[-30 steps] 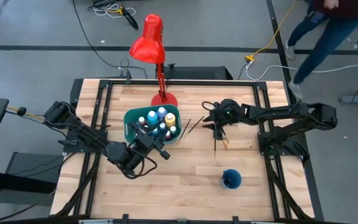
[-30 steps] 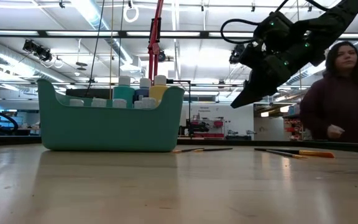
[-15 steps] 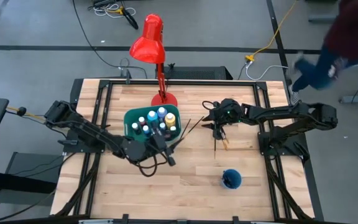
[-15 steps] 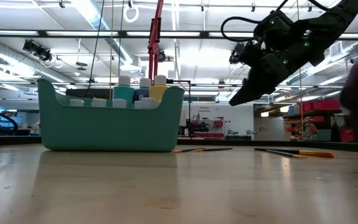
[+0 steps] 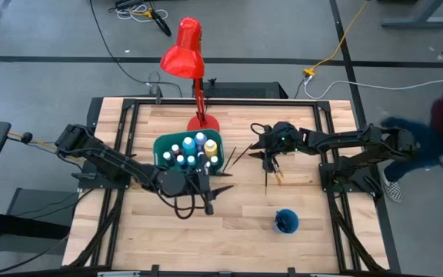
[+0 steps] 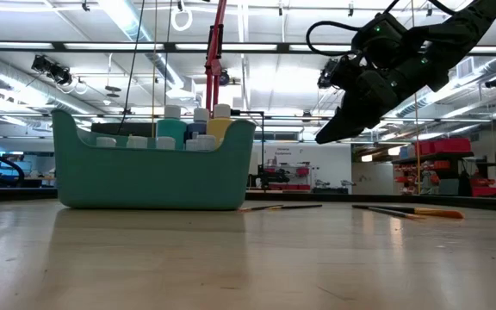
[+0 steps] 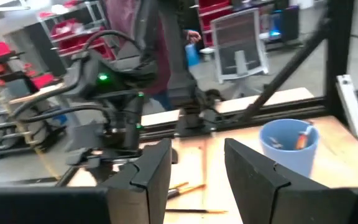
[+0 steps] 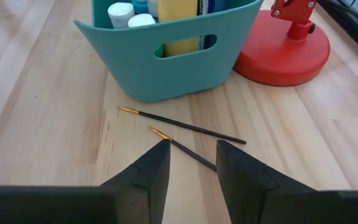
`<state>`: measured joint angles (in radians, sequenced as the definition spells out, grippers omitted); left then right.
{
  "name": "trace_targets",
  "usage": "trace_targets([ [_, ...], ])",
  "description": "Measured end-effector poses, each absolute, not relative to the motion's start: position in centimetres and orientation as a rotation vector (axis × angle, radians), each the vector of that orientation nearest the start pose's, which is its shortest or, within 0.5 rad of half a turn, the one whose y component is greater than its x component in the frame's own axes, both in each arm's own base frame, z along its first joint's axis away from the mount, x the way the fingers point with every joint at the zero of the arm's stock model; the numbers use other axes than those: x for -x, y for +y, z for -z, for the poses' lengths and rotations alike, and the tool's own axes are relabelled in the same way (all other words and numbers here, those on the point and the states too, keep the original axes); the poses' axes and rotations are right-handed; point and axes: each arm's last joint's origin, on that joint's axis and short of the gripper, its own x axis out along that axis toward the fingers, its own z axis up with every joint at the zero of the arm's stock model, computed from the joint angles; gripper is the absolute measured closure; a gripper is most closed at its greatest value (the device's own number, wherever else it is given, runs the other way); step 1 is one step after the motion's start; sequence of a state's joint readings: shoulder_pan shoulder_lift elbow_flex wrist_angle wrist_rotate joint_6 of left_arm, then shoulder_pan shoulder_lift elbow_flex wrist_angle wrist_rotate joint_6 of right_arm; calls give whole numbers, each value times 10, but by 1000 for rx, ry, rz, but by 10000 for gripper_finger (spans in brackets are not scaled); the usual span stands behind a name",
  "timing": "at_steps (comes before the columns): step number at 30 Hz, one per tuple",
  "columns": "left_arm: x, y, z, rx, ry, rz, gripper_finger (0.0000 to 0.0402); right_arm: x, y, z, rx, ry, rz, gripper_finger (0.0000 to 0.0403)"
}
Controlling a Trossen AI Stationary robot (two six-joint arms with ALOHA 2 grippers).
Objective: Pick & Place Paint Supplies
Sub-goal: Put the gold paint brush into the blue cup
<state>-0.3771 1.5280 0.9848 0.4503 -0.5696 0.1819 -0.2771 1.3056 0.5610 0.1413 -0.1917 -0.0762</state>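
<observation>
Paint bottles (image 5: 191,150) stand upright in teal bin (image 5: 163,145), far-centre of table (image 5: 244,231). Two paintbrushes (image 8: 182,125) lie on wood right of bin; more lie under the right arm. Right gripper (image 8: 190,163) hovers above them, fingers spread, empty. Left gripper (image 7: 196,163) near side of bin, spread, empty, facing blue cup (image 7: 289,144).

Bottles (image 5: 193,149) binned (upright, seemingly); brushes (image 8: 182,125) flat

floor: grey concrete (image 5: 44,46) | ceiling: fluorescent strips (image 6: 119,13) | shelving: red bins (image 6: 437,146)
</observation>
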Motion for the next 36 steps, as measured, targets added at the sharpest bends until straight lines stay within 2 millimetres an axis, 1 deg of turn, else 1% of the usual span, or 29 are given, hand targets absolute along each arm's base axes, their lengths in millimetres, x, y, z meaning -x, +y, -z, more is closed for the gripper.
trace_targets([
  [5, -323, -111, -283, -233, 102, -175, 246, -244, -64, -184, 14, 566, 40, 251],
  [13, -323, -111, -281, -248, 119, -172, 246, -246, -64, -188, 71, 524, 31, 187],
  [17, -323, -111, -282, -277, 121, -171, 246, -247, -65, -189, 77, 503, 33, 169],
  [22, -323, -111, -282, -276, 121, -170, 246, -249, -65, -193, 83, 458, 32, 166],
  [29, -323, -111, -282, -275, 120, -171, 246, -250, -65, -195, 92, 439, 29, 174],
  [36, -323, -111, -282, -278, 120, -172, 246, -250, -62, -195, 9, 433, -36, 178],
])
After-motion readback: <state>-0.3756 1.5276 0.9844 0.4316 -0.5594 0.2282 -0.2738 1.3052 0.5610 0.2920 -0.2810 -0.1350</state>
